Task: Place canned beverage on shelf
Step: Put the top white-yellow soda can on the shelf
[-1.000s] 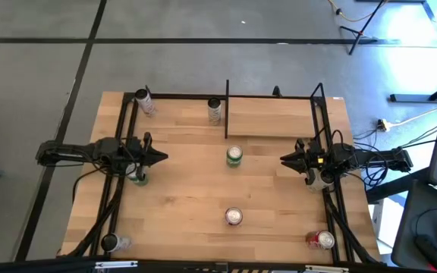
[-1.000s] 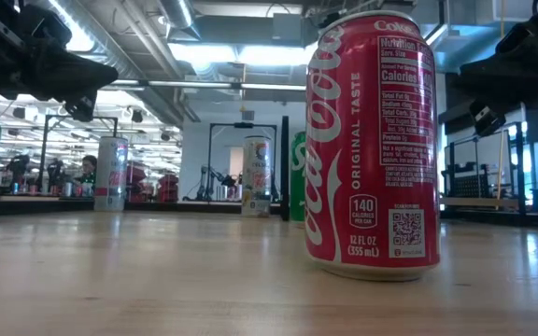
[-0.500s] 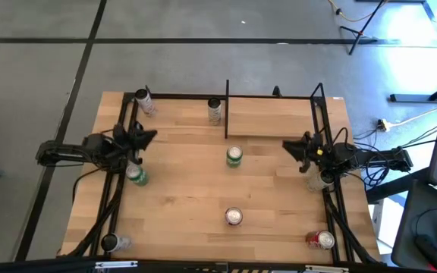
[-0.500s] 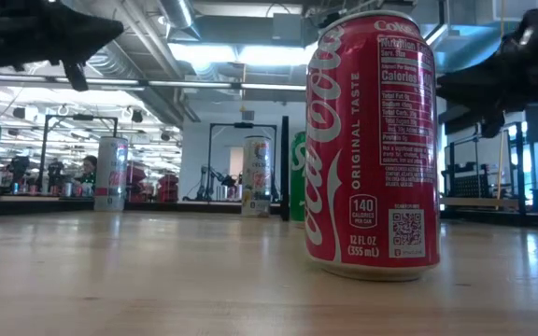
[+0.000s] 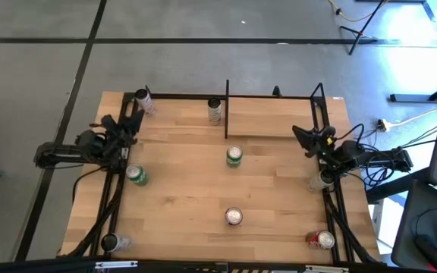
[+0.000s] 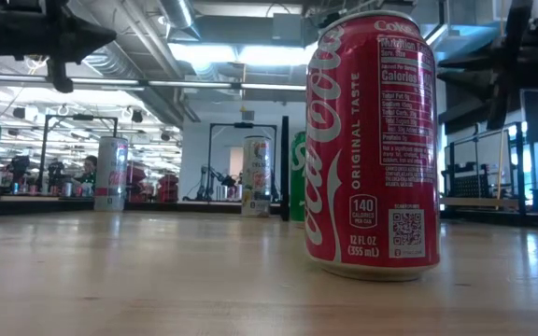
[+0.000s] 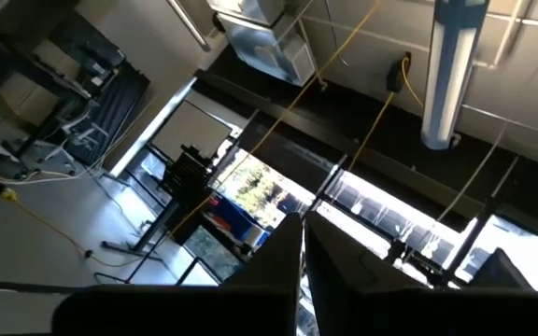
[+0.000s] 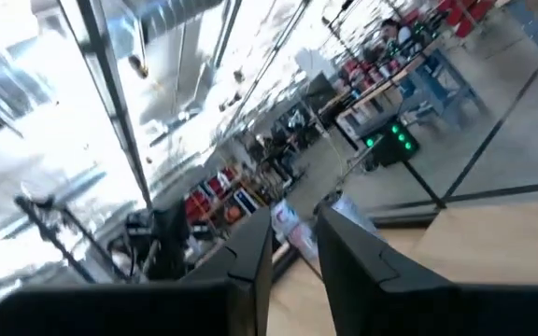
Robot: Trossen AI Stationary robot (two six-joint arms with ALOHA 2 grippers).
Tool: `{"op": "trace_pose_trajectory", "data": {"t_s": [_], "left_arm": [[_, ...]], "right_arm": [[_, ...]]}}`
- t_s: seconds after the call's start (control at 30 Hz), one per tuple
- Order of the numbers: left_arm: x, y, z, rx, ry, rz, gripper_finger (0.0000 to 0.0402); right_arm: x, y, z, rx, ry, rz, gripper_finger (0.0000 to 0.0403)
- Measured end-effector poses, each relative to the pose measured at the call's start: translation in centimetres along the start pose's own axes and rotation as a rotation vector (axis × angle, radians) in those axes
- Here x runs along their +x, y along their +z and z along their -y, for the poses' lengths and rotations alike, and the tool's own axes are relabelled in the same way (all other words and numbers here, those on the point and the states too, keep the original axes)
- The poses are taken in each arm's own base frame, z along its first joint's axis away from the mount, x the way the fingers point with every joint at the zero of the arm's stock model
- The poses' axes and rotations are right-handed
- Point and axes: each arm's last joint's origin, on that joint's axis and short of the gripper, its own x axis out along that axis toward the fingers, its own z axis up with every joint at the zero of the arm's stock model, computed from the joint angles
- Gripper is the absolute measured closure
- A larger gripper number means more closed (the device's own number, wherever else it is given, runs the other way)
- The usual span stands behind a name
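Several cans stand upright on the light-wood table. A red cola can (image 5: pixel 234 217) is near the front middle and fills the low view (image 6: pixel 372 140). A green can (image 5: pixel 234 156) stands mid-table and another green can (image 5: pixel 136 176) is at the left. The shelf (image 5: pixel 271 117), a small board framed by black bars, is at the far right and holds no can. My left gripper (image 5: pixel 133 120) is shut and empty, raised over the far left, pointing up and away (image 7: pixel 302 271). My right gripper (image 5: pixel 300 136) is raised by the shelf's near right corner, its fingers a little apart (image 8: pixel 294 247), empty.
Silver cans stand at the far left (image 5: pixel 144 100), far middle (image 5: pixel 215 110), near left corner (image 5: pixel 112 243) and under the right arm (image 5: pixel 321 180). A red can (image 5: pixel 323 240) stands at the near right corner. Black frame bars run along both table sides.
Both grippers have drawn back from the table's middle and swung toward the far edge, tipping upward. The left one has gone from beside the left green can toward the far left. The right one has gone toward the shelf's right end. No can has moved.
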Motion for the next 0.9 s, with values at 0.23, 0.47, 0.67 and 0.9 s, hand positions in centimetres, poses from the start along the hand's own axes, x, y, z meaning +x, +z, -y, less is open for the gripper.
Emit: {"op": "trace_pose_trajectory", "data": {"t_s": [0.23, 0.47, 0.67, 0.9], "left_arm": [[2.3, 1.1, 1.6, 0.098, 0.071, -0.007, 0.0392], [7.0, 0.6, 3.6, 0.240, 0.177, -0.049, 0.0392], [11.7, 1.1, 5.0, 0.274, 0.302, 0.027, 0.0392], [15.4, 1.6, 5.4, 0.392, 0.361, 0.029, 0.0392]], "right_arm": [[0.0, 0.7, -0.3, 0.030, 0.004, 0.072, 0.0327], [0.0, 0.4, 0.0, -0.130, -0.047, 0.057, 0.0327], [-0.1, 0.6, 0.4, -0.158, -0.200, 0.133, 0.0327], [-0.1, 0.7, 0.5, -0.159, -0.231, 0.146, 0.0327]]}}
